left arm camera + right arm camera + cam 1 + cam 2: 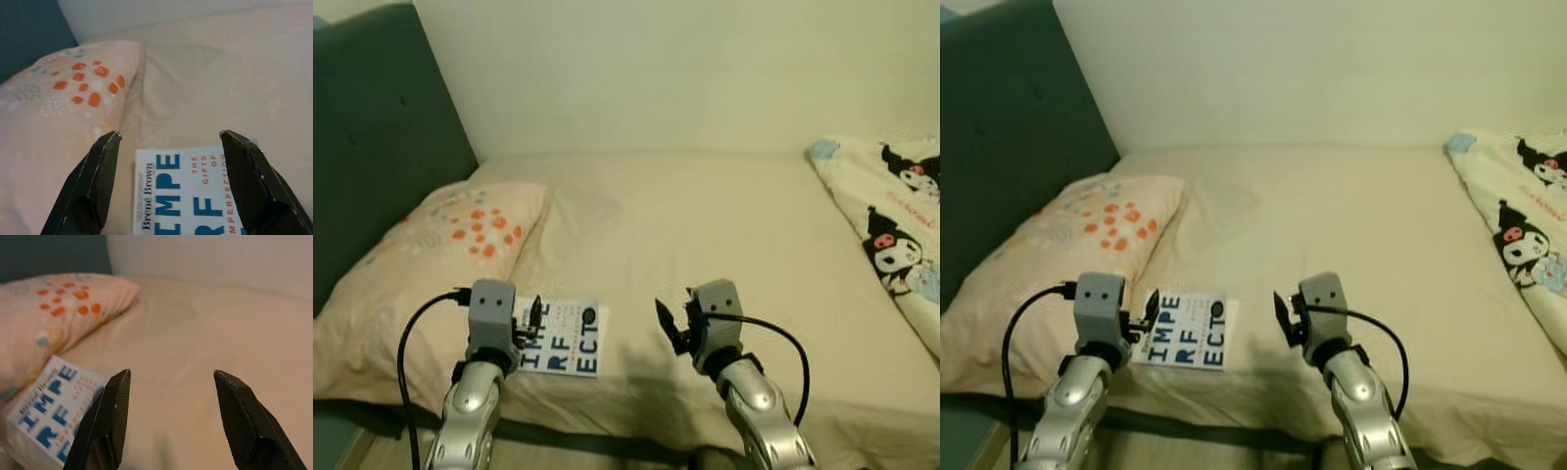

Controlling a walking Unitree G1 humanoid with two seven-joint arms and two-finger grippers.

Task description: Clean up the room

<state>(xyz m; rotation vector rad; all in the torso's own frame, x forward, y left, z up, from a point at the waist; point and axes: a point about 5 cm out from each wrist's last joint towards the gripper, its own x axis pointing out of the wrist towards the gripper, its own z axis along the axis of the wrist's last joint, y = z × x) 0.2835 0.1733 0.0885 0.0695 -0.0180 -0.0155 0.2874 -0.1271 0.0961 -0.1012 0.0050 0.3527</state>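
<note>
A white book (566, 337) with big blue letters lies flat on the cream bed sheet (705, 235), near the front edge and against the pillow. My left gripper (530, 315) hovers well above the book's left side, open; the book (190, 191) lies below and between its fingers (93, 181). My right gripper (671, 323) is open a little right of the book, above bare sheet, with the book (54, 416) off to one side of its fingers (105, 421).
A peach pillow (431, 264) with orange dots lies left of the book, against a dark teal headboard (372, 137). A cartoon-print blanket (891, 235) lies flat at the bed's right side. A pale wall (685, 69) runs behind the bed.
</note>
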